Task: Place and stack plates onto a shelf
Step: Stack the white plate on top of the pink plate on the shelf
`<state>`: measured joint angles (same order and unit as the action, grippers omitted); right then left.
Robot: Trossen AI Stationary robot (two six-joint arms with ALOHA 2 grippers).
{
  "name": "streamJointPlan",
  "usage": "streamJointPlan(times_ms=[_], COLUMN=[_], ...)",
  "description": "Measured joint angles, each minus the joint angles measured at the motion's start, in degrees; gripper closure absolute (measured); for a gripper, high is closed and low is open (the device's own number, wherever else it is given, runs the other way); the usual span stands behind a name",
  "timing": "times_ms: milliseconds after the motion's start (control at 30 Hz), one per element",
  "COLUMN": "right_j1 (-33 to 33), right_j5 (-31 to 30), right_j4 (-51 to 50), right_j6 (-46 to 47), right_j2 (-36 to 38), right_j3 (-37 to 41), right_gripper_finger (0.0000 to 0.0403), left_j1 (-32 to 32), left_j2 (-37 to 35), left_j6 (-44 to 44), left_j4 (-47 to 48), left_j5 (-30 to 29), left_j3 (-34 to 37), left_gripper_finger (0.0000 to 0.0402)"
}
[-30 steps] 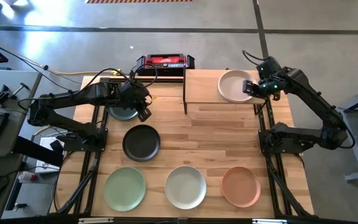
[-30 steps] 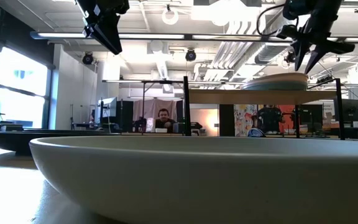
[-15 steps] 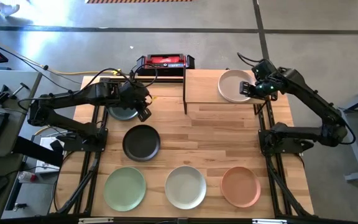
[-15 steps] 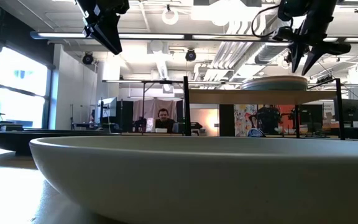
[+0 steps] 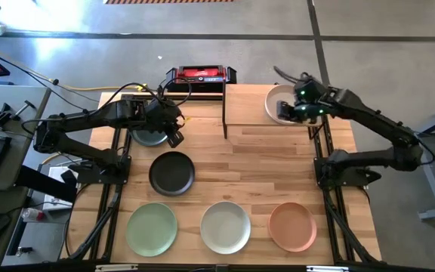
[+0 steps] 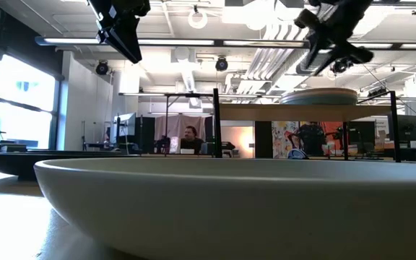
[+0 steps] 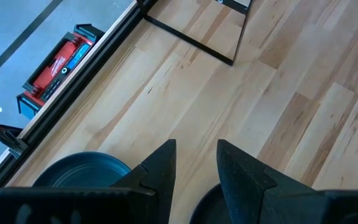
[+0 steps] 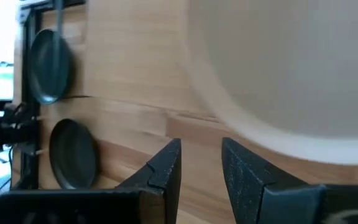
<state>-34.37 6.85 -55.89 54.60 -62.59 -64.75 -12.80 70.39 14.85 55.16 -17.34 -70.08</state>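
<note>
A cream plate (image 5: 276, 100) lies flat on the right half of the light-wood shelf (image 5: 244, 113), seen also as the plate (image 6: 320, 95) and the plate (image 8: 291, 62). My right gripper (image 5: 288, 112) hovers above it, tipped, narrowly open, touching nothing; the low view shows the right gripper (image 6: 323, 54) clear of the plate. My left gripper (image 5: 175, 139) waits, narrowly open, above the table beside the grey-blue plate (image 5: 146, 137), near the black plate (image 5: 172, 172). Light green (image 5: 151, 228), off-white (image 5: 225, 227) and salmon (image 5: 292, 226) plates lie along the near edge.
A red-and-black box (image 5: 200, 75) sits beyond the far edge, left of the shelf. The shelf's left half is bare wood, and its black post (image 5: 225, 113) stands near the table's middle. Bare tabletop (image 5: 270, 166) lies in front of the shelf. A person shows in the room behind (image 6: 188, 137).
My right gripper has risen from the cream plate's right rim and moved toward the table's left, over the plate, tipping from fingers-down to a slant. The plate stays on the shelf. The left arm has kept still.
</note>
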Motion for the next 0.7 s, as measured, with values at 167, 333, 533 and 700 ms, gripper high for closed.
streamJointPlan(times_ms=[167,333,533,700], right_j1=[6.1,9.0,9.5,8.1], right_j5=[-2.6,-4.5,-8.4,-10.9], right_j4=[4.2,6.6,6.9,6.7], right_j6=[2.1,2.4,2.4,2.4], right_j2=[-4.3,-9.6,-12.1,-12.1], right_j3=[0.0,0.0,0.0,0.0], right_gripper_finger=[0.0308,0.0308,0.0308,0.0308], left_j1=[0.0,0.0,0.0,0.0], left_j2=[0.0,0.0,0.0,0.0], left_j6=[0.0,0.0,0.0,0.0], left_j4=[0.0,0.0,0.0,0.0], left_j5=[0.0,0.0,0.0,0.0], left_j3=[0.0,0.0,0.0,0.0], left_gripper_finger=[0.0296,0.0296,0.0296,0.0296])
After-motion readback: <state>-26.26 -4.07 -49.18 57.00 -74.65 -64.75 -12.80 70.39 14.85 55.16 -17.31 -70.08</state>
